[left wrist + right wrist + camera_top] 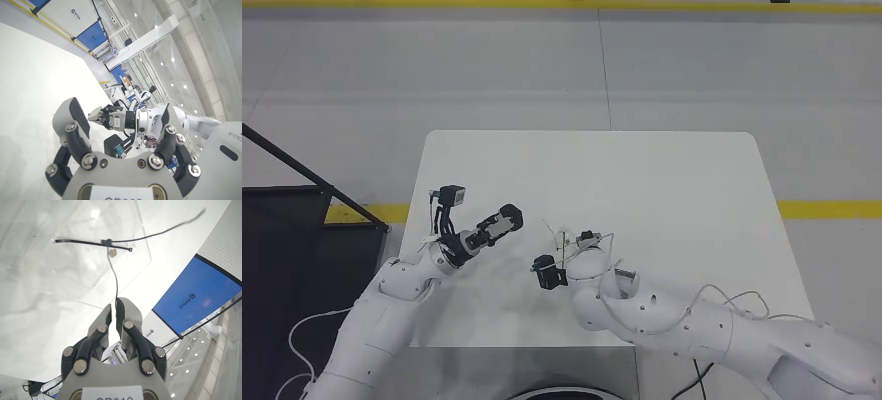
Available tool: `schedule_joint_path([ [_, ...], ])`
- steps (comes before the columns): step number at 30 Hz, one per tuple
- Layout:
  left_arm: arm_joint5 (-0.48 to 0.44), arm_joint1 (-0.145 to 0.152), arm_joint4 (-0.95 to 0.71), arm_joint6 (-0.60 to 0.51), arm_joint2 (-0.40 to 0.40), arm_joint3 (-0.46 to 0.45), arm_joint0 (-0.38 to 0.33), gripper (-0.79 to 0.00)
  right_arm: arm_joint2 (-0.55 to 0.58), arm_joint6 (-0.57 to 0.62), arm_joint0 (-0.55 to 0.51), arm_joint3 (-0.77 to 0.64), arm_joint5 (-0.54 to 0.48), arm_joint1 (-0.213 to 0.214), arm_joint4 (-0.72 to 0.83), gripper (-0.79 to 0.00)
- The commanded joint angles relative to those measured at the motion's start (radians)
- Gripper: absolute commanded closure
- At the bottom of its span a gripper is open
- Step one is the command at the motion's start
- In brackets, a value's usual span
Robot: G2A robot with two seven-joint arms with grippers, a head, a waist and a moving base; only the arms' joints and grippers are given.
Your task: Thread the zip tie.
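1 thin black plastic zip tie (pixel 107 242), up off the white rectangular table (pixel 692 180), over its middle.

Right wrist view: the lower strap end is between the 2 ribbed black finger pads (pixel 119 313) of the right gripper (pixel 114 304). The strap rises from the pads with a slight bend to a small square black head. More black strap crosses at that head:
- 1 length runs off straight to one side.
- 1 short length ends in a second small head.
- 1 long length curves away free.

Cannot tell whether this is 1 tie or 2, nor which strap passes through which head. Right gripper: opening, with a clear gap between the pads, wider than the strap.

Top view: right gripper (pixel 580 240) sits near the table's middle, with fine strap ends sticking out to its left. Left gripper (pixel 511 215) is just to its left, apart from it and pointing toward it.

Left wrist view: left gripper (pixel 121 106) released, its 2 fingers (pixel 79 117) spread wide with nothing between them. The right gripper (pixel 94 116) shows beyond the gap.

The table has rounded corners and lies under both arms. Grey floor surrounds it, and 1 yellow floor stripe (pixel 832 209) runs right of the table and shows again at its left.
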Motion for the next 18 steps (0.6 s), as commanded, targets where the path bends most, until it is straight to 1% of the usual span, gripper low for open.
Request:
schedule_joint_path([
  [1,-0.002,0.000,0.000,-0.002,0.001,0.001,-0.001,-0.785,0.000,0.002,-0.002,0.001,0.002,-0.004,-0.005,-0.172],
  [4,-0.004,-0.001,0.000,-0.001,0.000,0.002,-0.001,-0.785,0.000,0.006,-0.002,-0.001,0.006,-0.007,-0.009,-0.209],
  [11,-0.004,-0.002,0.003,0.000,-0.001,0.002,0.000,-0.785,0.000,0.014,-0.004,-0.014,0.014,-0.005,-0.013,-0.203],
  [16,-0.003,-0.003,0.006,0.001,0.000,0.003,-0.001,-0.785,0.000,0.022,-0.001,-0.049,0.022,0.007,-0.001,-0.209],
  [17,-0.003,-0.003,0.006,0.001,0.000,0.003,-0.001,-0.785,0.000,0.023,0.002,-0.060,0.023,0.012,0.006,-0.228],
  [18,-0.002,-0.003,0.006,0.001,0.000,0.002,-0.001,-0.785,0.000,0.023,0.004,-0.073,0.024,0.018,0.014,-0.274],
])
